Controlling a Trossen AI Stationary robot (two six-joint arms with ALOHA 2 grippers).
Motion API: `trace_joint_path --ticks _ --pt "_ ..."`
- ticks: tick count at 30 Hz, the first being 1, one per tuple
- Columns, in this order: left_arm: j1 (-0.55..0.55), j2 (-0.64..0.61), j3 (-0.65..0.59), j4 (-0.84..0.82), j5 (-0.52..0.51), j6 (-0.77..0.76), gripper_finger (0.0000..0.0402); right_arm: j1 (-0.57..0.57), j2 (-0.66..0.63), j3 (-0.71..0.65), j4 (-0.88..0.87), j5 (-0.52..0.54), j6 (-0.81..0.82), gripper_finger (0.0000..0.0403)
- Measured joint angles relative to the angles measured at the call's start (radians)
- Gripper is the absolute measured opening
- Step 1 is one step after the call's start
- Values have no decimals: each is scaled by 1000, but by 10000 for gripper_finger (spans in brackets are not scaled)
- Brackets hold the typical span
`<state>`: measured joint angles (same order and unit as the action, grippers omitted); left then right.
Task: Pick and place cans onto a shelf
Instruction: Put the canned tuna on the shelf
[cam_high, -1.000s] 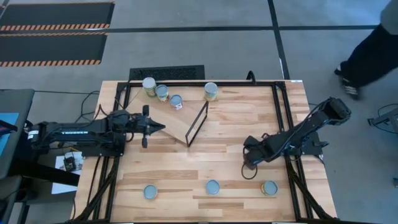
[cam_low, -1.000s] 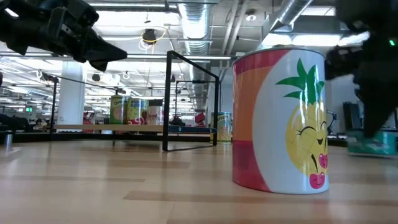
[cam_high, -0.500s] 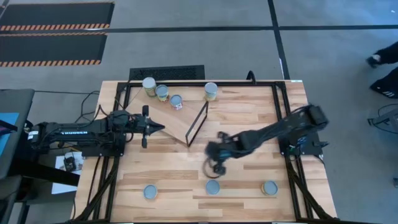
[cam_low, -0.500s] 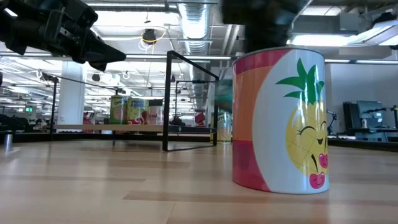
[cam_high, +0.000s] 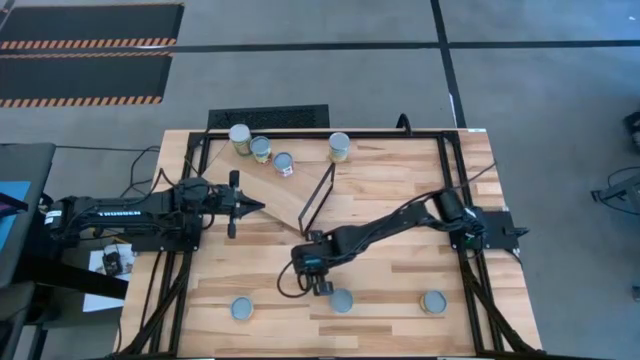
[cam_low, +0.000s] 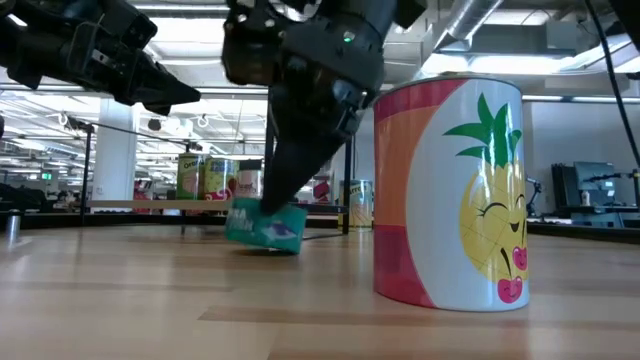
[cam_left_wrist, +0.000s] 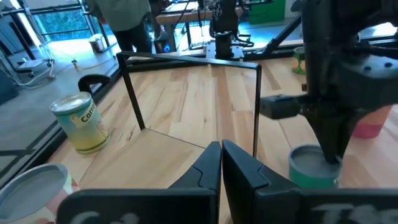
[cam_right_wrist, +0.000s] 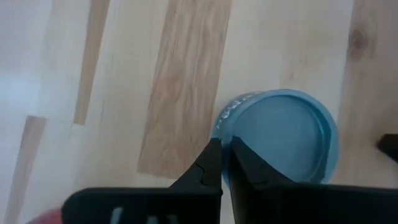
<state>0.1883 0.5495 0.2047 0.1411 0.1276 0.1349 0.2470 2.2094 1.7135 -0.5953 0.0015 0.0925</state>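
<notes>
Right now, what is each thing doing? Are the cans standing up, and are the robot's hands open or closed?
left gripper, shut, empty, raised near the shelf.
right gripper, shut, tips at the teal can's rim.
teal can, looks tipped a little.
pineapple can, upright.
four back cans, upright.
shelf, black frame standing up at one end.

Left end effector at bottom centre, dark fingers pressed together, black shelf frame ahead on the wooden counter, yellow-green can at left, right end effector touching a teal can at right.
</notes>
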Motion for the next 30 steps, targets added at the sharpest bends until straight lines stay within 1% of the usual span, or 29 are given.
trace_joint_path --ticks 4,9,11,14,16,18,19,21,24,25,26,30 --pt "0 0 0 -19 4 1 4 5 32 35 0 1 0 41" --pt "0 0 0 -56 5 7 4 13 20 65 -25 -4 1 98" --pt "0 0 0 -63 6 8 4 15 -13 70 -43 -4 -12 122" --pt "0 0 0 -64 5 21 4 23 -86 73 -134 -4 -7 149" --pt "0 0 0 -60 7 36 4 34 -140 72 -243 -5 16 153" --pt "0 0 0 -51 24 38 4 52 -198 53 -308 6 17 140" --pt "0 0 0 -46 38 38 4 61 -231 23 -307 20 10 128" --pt "0 4 1 -34 68 37 4 72 -308 -69 -239 38 -14 91" --pt "0 8 1 -40 77 24 4 60 -432 -279 -35 38 -16 24" --pt "0 12 1 -34 77 22 4 48 -479 -360 42 40 -11 14" --pt "0 16 1 -32 77 21 4 38 -524 -437 116 46 -5 12" --pt "-11 44 1 -4 75 20 4 -13 -701 -733 457 58 1 14"
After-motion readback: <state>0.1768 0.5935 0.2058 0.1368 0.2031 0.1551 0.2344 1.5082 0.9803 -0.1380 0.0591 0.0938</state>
